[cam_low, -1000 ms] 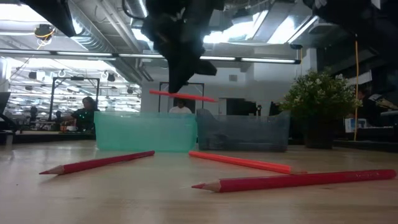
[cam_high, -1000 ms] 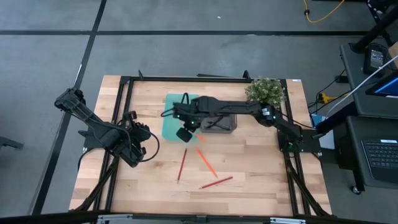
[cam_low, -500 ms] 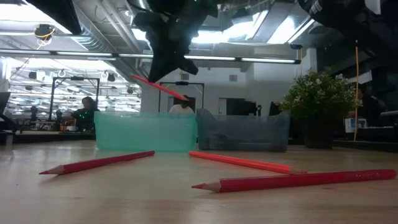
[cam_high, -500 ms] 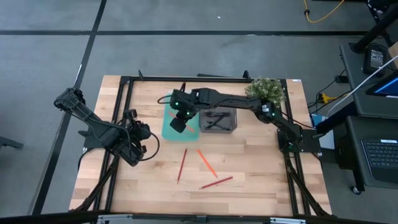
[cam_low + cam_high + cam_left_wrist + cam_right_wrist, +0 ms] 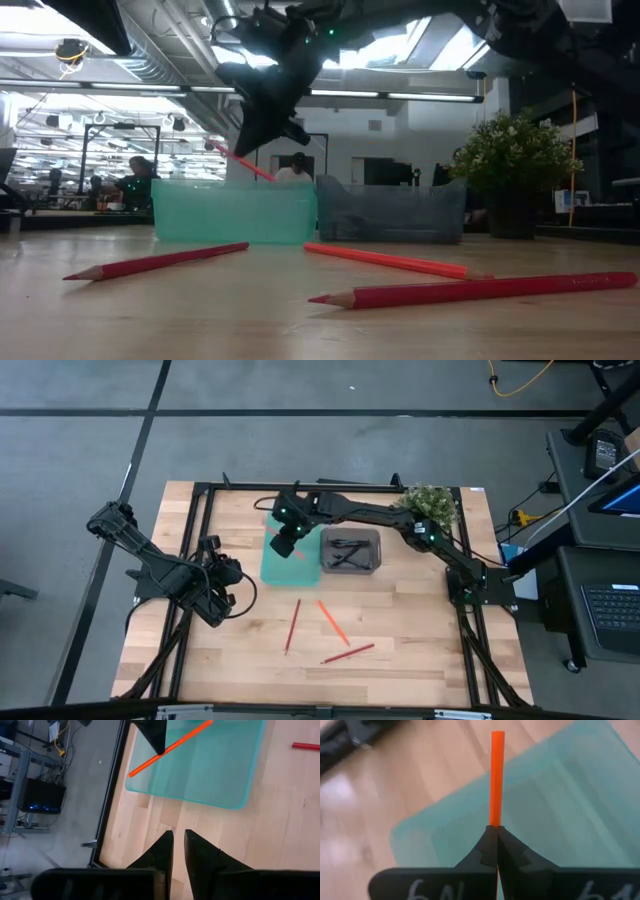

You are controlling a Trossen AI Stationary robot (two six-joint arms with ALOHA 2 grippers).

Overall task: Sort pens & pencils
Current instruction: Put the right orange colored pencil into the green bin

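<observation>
At the table's left edge the left gripper waits high over the wood, its fingers nearly together with a thin gap and nothing between them. Further right, the teal tray sits near the table's back, and the right gripper hangs above it, clamped on an orange pen that slants down toward the tray in the low view. Touching the teal tray on its right is the grey tray, with a few dark pens lying inside. In front of the trays three red and orange pencils lie on the bare wood: one nearly upright in the overhead picture, one slanting, and one nearest the front edge. A potted plant stands at the back right.
</observation>
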